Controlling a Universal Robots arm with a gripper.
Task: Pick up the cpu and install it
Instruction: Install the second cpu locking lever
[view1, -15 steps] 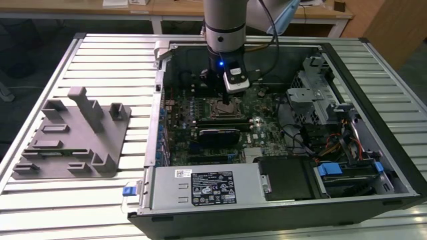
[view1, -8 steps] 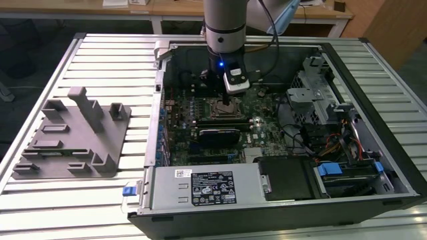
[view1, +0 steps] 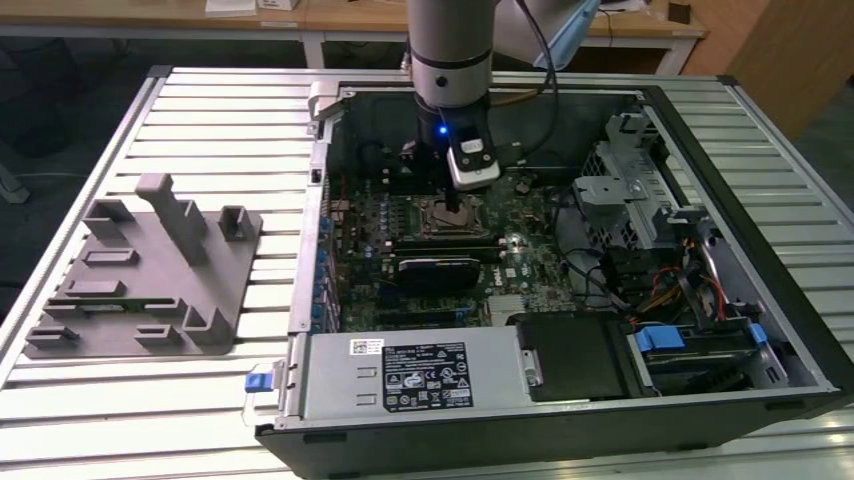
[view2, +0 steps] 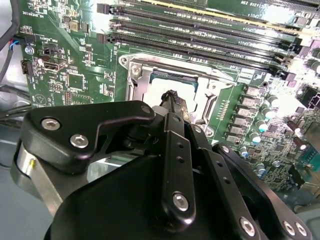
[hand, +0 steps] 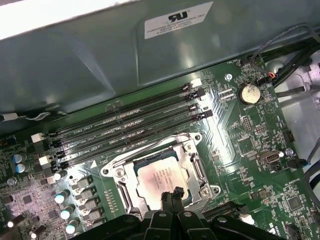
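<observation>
Motherboard socket (hand: 162, 172) w/ cpu (hand: 162, 179) seated, clenched hand (hand: 176, 193) tip touching it.

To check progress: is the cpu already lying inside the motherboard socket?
Yes, in the first wrist view the cpu lies flat inside the socket frame.

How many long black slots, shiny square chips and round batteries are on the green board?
Long slots: 4
cpu: 1
Round battery: 1
Total: 6
</observation>
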